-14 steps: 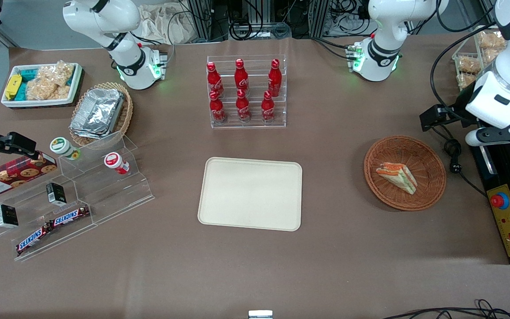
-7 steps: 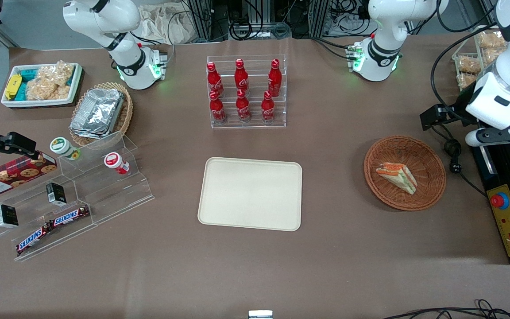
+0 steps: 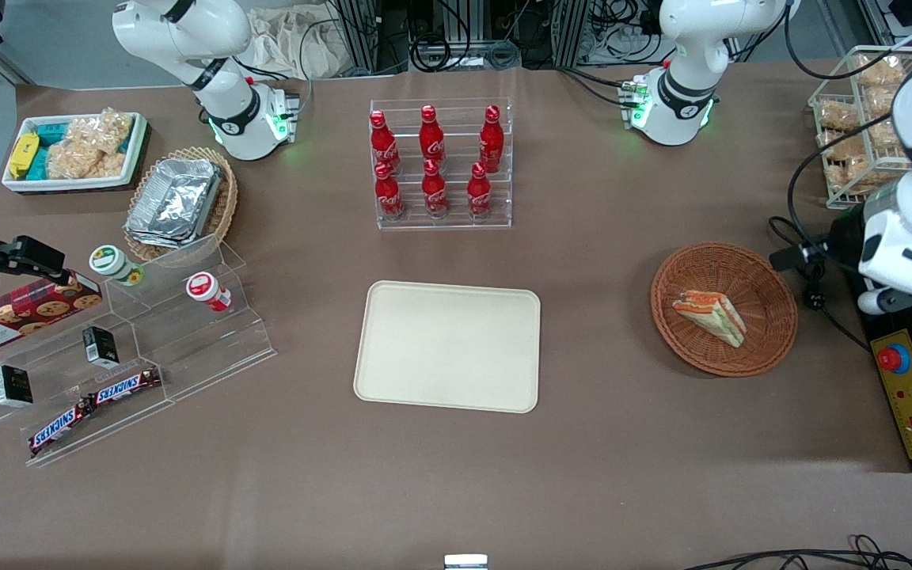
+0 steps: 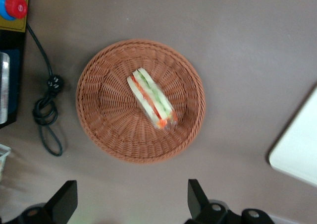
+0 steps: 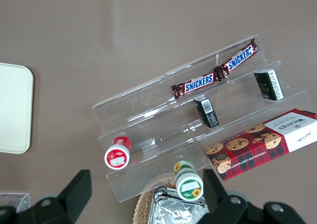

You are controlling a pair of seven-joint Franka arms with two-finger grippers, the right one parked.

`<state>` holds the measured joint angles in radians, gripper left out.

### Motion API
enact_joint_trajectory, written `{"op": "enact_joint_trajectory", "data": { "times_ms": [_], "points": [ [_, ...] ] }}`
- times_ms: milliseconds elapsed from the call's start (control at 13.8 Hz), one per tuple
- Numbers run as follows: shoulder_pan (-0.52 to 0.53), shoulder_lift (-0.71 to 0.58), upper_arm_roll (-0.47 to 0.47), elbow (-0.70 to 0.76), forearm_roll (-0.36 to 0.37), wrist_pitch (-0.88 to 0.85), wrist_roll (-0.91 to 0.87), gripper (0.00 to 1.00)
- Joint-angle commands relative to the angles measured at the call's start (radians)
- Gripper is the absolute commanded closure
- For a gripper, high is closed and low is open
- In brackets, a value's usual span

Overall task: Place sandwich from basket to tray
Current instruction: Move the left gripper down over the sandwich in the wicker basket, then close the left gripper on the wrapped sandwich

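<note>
The sandwich [image 3: 711, 315] is a wrapped wedge with orange and green layers, lying in the round reddish-brown wicker basket [image 3: 765, 289] toward the working arm's end of the table. The cream tray [image 3: 448, 346] lies flat at the table's middle with nothing on it. My left arm's wrist [image 3: 898, 247] hangs above the table edge beside the basket. In the left wrist view my gripper [image 4: 131, 204] is open and empty, high above the table just outside the basket's rim [image 4: 109, 120]. The sandwich [image 4: 151, 97] and a corner of the tray [image 4: 299, 144] show there too.
A black cable with a plug [image 3: 812, 294] lies beside the basket. A black control box with a red button [image 3: 895, 360] sits at the table edge. A wire rack of bagged snacks [image 3: 860, 119] and a rack of cola bottles [image 3: 440, 162] stand farther from the camera.
My left arm has moved nearer to the front camera, beside the basket, uncovering the wire snack rack. The sandwich, basket and tray have not moved.
</note>
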<state>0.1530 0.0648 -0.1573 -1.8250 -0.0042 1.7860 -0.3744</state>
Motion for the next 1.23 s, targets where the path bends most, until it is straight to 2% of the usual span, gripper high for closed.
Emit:
{"op": "enact_joint_trajectory", "data": {
  "times_ms": [0, 217, 507, 797, 870, 942, 1014, 1087, 1159],
  "points": [
    [0.002, -0.014, -0.007, -0.172, -0.005, 0.187, -0.110, 0.00],
    [0.013, 0.044, -0.007, -0.281, -0.007, 0.378, -0.222, 0.00],
    [0.003, 0.182, -0.011, -0.289, 0.000, 0.498, -0.427, 0.00],
    [0.005, 0.237, -0.011, -0.301, 0.000, 0.509, -0.445, 0.00],
    [0.005, 0.253, -0.011, -0.300, 0.000, 0.522, -0.446, 0.03],
    [0.005, 0.263, -0.011, -0.300, 0.000, 0.533, -0.446, 0.24],
    [0.005, 0.271, -0.011, -0.300, 0.000, 0.541, -0.446, 0.55],
    [0.005, 0.274, -0.011, -0.300, 0.003, 0.550, -0.446, 0.76],
    [0.005, 0.283, -0.011, -0.300, 0.003, 0.559, -0.445, 0.92]
  ]
}}
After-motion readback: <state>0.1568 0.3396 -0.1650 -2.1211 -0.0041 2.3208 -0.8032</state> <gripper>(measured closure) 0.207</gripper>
